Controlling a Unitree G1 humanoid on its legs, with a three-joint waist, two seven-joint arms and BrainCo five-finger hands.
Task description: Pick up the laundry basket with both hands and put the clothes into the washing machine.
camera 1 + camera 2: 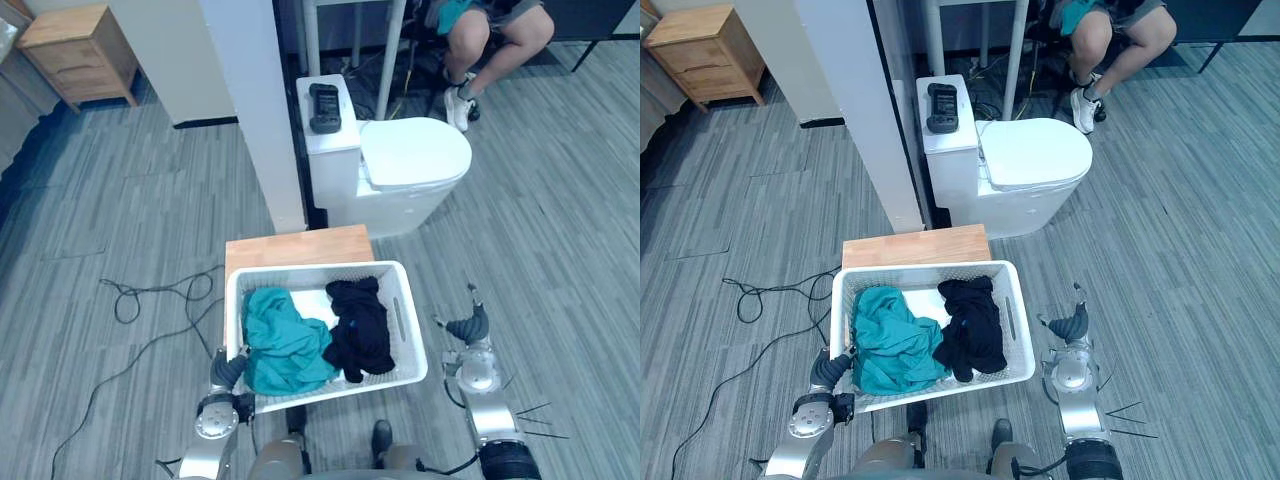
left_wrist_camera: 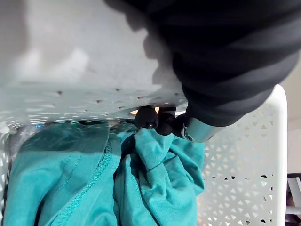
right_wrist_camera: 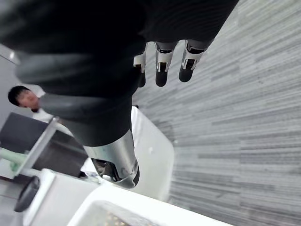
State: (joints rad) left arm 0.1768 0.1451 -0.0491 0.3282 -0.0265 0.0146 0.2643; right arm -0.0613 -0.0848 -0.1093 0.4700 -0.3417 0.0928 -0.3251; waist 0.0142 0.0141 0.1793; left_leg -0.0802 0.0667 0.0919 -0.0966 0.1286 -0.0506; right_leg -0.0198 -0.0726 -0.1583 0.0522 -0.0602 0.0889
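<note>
The white laundry basket (image 1: 330, 271) sits on a low wooden table (image 1: 298, 246). Inside lie a teal garment (image 1: 285, 342) on the left and a black garment (image 1: 360, 326) on the right. My left hand (image 1: 228, 370) is at the basket's near left corner. In the left wrist view its dark fingertips (image 2: 146, 117) curl over the rim above the teal cloth (image 2: 94, 179). My right hand (image 1: 470, 327) hovers a short way off the basket's right side, touching nothing. Its fingers (image 3: 161, 70) are spread over the floor.
A white toilet-shaped unit (image 1: 410, 160) with its lid closed stands just beyond the table, with a black device (image 1: 324, 107) on its tank. A white pillar (image 1: 255, 110) rises to the left of the unit. A wooden nightstand (image 1: 75, 50) is far left, and a seated person (image 1: 490, 35) is at the back right.
</note>
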